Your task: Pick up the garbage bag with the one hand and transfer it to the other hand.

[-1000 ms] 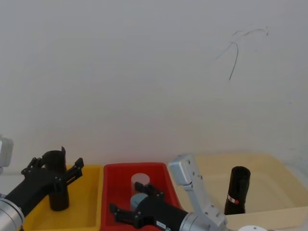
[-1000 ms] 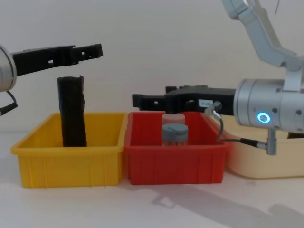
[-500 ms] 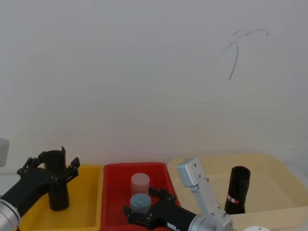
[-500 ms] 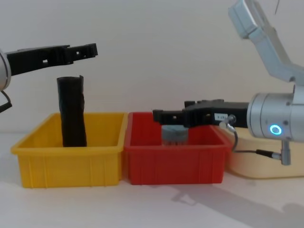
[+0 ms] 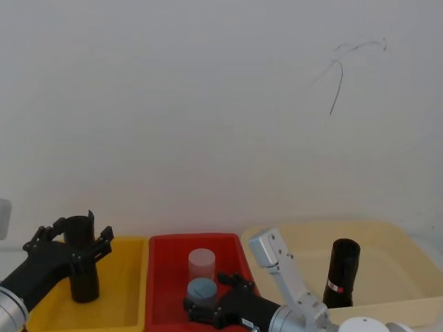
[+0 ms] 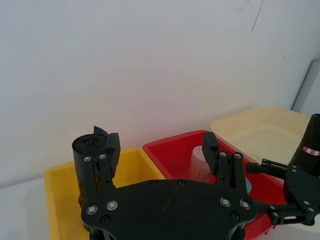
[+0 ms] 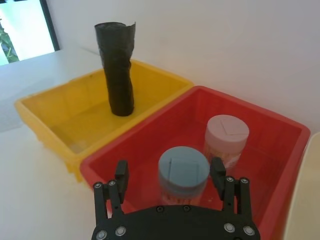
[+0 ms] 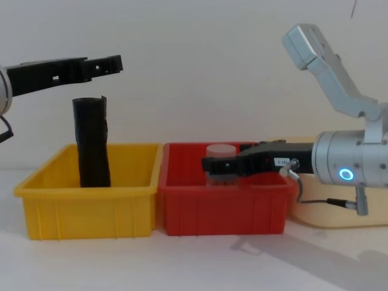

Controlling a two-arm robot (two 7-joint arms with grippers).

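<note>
The garbage bag [image 5: 342, 273], a crinkled plain black cylindrical roll, is seen standing upright in the yellow bin [image 5: 387, 238], its long axis vertical. The right tool [image 7: 172, 181], carrying a white sticker, is held low in the glossy red bin [image 8: 221, 206], its fingers spread on either side of a grey-lidded jar [image 7: 183, 172] (a paler jar [image 7: 226, 137] stands just beside). The left tool [image 8: 108, 62], fingers spread, is held above the crinkled plain black roll [image 8: 92, 142] in the yellow bin [image 8: 91, 206].
</note>
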